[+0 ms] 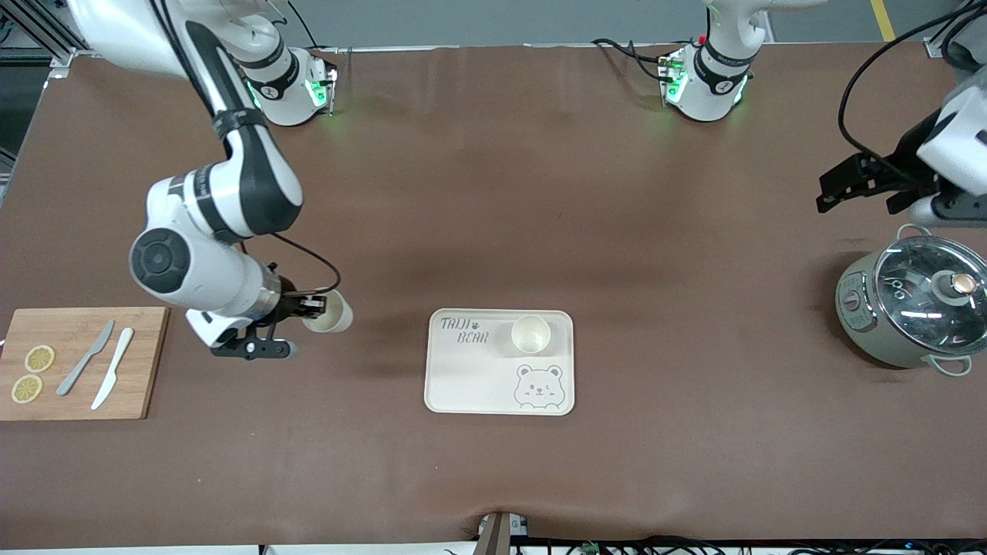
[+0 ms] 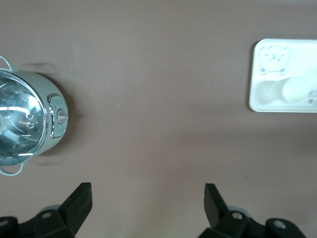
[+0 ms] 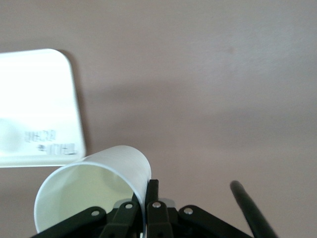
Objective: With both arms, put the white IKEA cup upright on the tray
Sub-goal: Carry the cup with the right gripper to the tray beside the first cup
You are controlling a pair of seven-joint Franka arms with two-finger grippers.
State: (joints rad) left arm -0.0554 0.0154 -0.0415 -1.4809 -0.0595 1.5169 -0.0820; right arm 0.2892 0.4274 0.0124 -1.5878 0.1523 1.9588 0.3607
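Front view: a white cup (image 1: 330,313) is pinched by its rim in the shut right gripper (image 1: 312,307), tilted on its side above the table between the cutting board (image 1: 77,362) and the tray (image 1: 499,361). Another cup (image 1: 530,334) is already seated upright near the tray's corner beside the lettering. The held cup is best carried over a bare part of the tray, turned mouth-up and lowered before release. The left gripper (image 2: 148,198) is kept wide open and empty, waiting above the table beside the pot (image 1: 910,308).
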